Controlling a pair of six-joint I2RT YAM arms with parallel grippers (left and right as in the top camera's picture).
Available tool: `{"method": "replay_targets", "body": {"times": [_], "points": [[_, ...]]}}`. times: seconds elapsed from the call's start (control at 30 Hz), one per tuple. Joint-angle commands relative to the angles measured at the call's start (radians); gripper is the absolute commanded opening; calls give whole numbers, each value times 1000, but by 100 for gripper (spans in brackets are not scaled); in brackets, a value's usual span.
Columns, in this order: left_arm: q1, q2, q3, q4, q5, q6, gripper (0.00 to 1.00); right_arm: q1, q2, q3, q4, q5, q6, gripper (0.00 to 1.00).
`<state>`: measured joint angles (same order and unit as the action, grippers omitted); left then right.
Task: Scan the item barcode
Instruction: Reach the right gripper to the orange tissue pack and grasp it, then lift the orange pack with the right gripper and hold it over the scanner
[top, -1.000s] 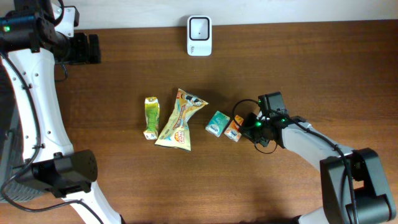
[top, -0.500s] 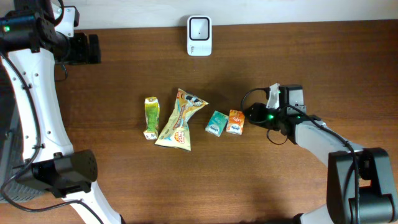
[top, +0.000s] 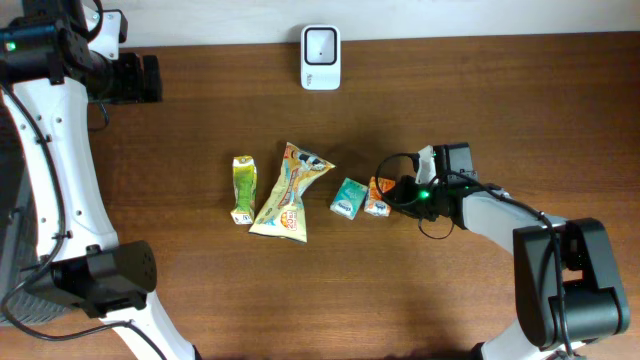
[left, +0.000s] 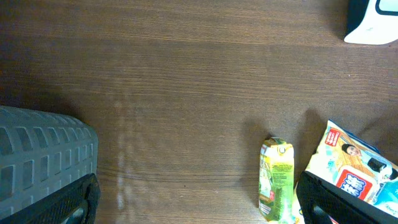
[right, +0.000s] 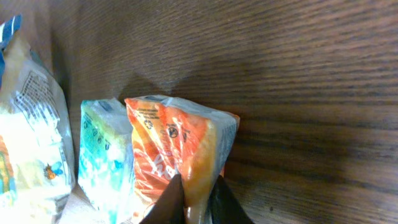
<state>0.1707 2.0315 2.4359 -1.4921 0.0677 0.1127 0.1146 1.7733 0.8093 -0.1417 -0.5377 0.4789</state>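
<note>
Grasping the orange packet (top: 377, 197) by its outer edge with the right claw (top: 398, 193), clenched on the wrapper, packet low on the table (top: 500, 110) and touching the teal packet (top: 348, 198). Judged long axis crosswise to the claw's reach, scanner (top: 320, 57) well apart toward the far edge, right arm much the nearer. Noted left claw (top: 145, 78) spread wide, empty, far off by the corner.
</note>
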Motion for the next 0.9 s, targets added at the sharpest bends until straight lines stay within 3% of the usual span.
{"method": "replay_targets", "body": {"times": [0.0,0.07,0.23,0.3,0.4,0.47,0.57,0.63,0.67,0.73,0.87], "points": [[4,2,-1,2,7,13,99,-22,17,1,-89,13,87,4],[5,2,-1,2,7,13,99,-79,4,2,-90,-111,38,4],[4,2,-1,2,7,13,99,-243,-102,38,-61,-658,-130,4],[5,2,-1,2,7,13,99,-260,-126,40,29,-868,-134,4],[4,2,-1,2,7,13,99,-247,-129,40,163,-998,-66,4],[4,2,-1,2,7,13,99,-239,-129,40,333,-1009,125,4],[4,2,-1,2,7,13,99,-240,-129,46,723,-1014,551,4],[4,2,-1,2,7,13,99,-242,-129,51,1173,-1014,1004,4],[5,2,-1,2,7,13,99,-247,-129,58,1278,-1014,1123,4],[4,2,-1,2,7,13,99,-266,-129,73,1428,-1012,1324,4],[4,2,-1,2,7,13,99,-294,-133,81,1441,-997,1527,4]]}}
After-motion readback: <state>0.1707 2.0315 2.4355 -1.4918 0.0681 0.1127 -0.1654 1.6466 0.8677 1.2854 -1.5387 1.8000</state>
